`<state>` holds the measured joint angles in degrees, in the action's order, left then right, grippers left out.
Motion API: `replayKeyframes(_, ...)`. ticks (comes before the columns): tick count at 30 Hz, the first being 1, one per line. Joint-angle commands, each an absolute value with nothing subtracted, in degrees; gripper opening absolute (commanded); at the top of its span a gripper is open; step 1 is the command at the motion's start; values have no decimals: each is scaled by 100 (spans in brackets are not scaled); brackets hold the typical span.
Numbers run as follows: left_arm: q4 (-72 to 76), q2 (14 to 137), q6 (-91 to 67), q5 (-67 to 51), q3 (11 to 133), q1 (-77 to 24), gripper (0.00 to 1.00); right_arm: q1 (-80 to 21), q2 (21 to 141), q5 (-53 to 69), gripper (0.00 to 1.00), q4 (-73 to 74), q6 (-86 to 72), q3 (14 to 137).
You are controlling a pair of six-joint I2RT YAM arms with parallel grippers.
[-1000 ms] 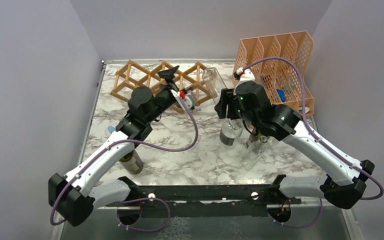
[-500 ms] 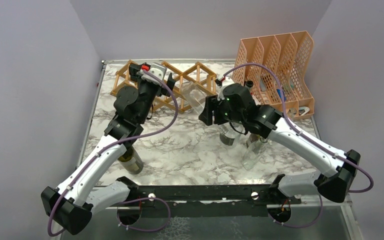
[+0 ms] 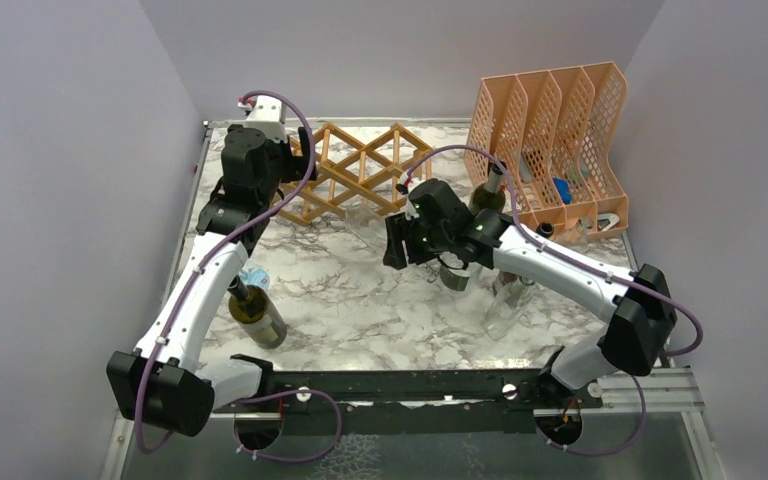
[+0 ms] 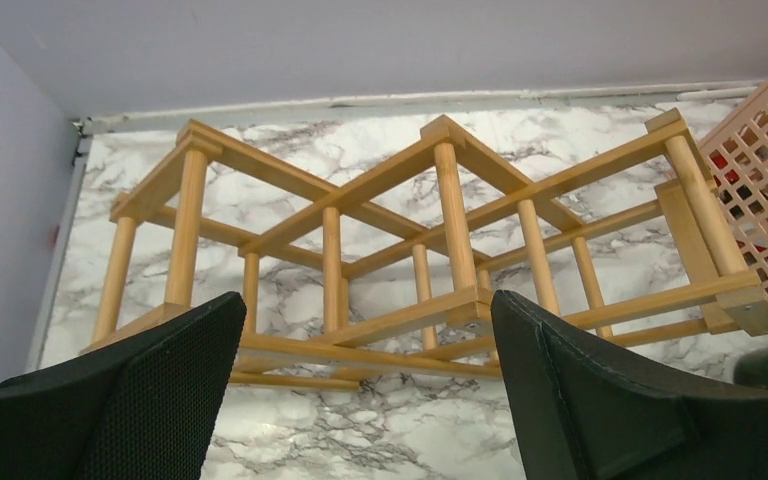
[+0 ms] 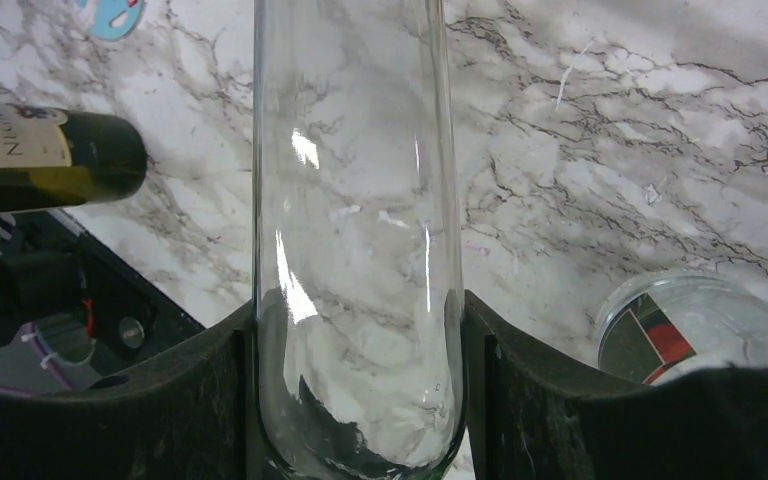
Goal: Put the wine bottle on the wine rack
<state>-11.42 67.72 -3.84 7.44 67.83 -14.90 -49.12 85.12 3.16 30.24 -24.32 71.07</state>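
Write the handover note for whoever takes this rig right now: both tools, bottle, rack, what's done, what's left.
Left tool: open, empty, at the left end of the wine rack.
Right tool: shut on the clear wine bottle, gripping near its shoulder.
Rack: at the back of the table; the cells in view are empty.
Done: bottle is in hand, over the table in front of the rack.
Left: set it into a cell, then release.

Pale lilac walls (image 3: 390,50) on three sides; white marble-veined tabletop (image 3: 360,300); even light.
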Motion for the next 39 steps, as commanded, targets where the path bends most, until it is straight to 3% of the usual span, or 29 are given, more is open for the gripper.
replayKeyframes(1,-1476,6860,-921,279,6986,-1216,99,-4904,8795,-227,1,2408,-2459,7324)
replayKeyframes(13,-1757,6931,-1057,-280,7172,-800,99,-4880,9259,-1744,1,1712,-2960,7309)
replayKeyframes(39,-1990,7015,-847,117,6987,-685,99,-4834,10121,-2161,1,834,-3250,7328)
